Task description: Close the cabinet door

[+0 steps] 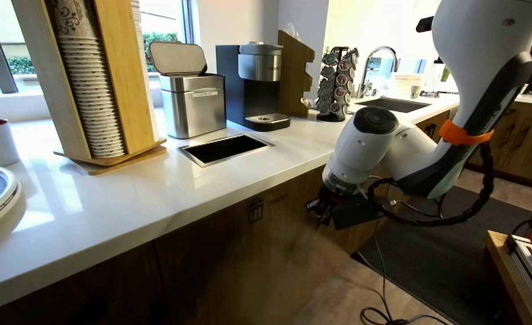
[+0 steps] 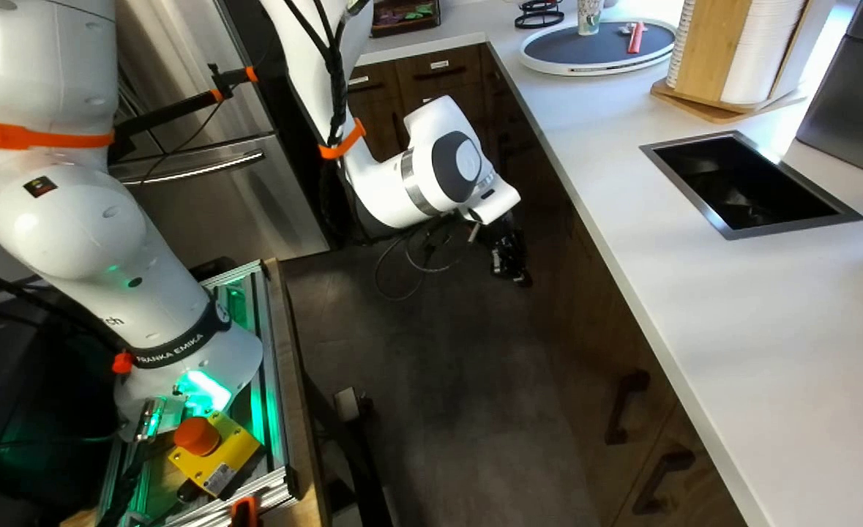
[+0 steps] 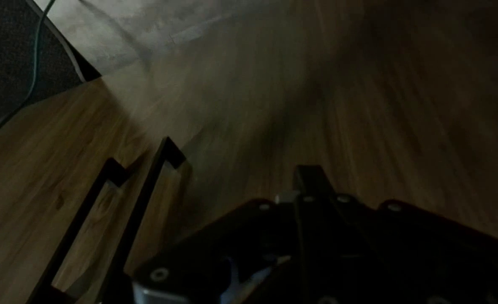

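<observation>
Got my gripper [image 3: 311, 175] clenched, fingertips together, and in both exterior views it hangs on the room side of the front edge of the table [image 1: 112, 212]. The cabinet door [image 1: 243, 257] is right under that edge, below the cutout [image 1: 225, 150]; honestly can't tell if it's flush or a bit ajar, or if I'm touching it. There's a roomy stretch of floor [image 2: 460, 380] between the robot base [image 2: 189, 359] and the cabinets, tighter toward the wood. Counting: one cutout, one coffee maker [image 1: 260, 67], one steel bin [image 1: 198, 108], one cup holder [image 1: 127, 76], plus two dark bar handles [image 3: 140, 211] toward the left of the wrist view. An exterior view gives me the TRASH marking [image 1: 256, 211] on the door and an exterior view the fridge [image 2: 255, 205]; the wrist view gets neither, mostly murky wood grain.
</observation>
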Controlling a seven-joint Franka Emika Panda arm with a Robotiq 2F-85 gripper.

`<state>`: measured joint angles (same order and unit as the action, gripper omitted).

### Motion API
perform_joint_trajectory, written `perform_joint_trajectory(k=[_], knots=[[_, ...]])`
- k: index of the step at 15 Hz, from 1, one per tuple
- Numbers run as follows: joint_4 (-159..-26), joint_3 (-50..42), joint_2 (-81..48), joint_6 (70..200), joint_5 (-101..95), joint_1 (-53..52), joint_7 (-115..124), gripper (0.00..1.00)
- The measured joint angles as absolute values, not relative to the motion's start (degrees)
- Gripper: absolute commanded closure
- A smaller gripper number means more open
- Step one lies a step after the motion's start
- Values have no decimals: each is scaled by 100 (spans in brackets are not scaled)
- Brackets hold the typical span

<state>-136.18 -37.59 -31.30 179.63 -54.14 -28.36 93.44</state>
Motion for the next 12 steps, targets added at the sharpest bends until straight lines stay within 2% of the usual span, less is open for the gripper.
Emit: perform_joint_trajectory(k=[1,2,5,8,11,12], knots=[[-13811,-3510,-2923,17961,-5414,-2671,9118,73],[-14051,-3260,-2666,17939,-5415,-2476,8831,67],[-14906,-2591,-1792,17840,-5414,-1764,7665,44],[-15839,-1677,-893,17104,-5136,-784,6477,22],[-15958,-604,-691,16454,-4120,91,5119,0],[-15889,-326,-684,16223,-3764,276,4695,0]])
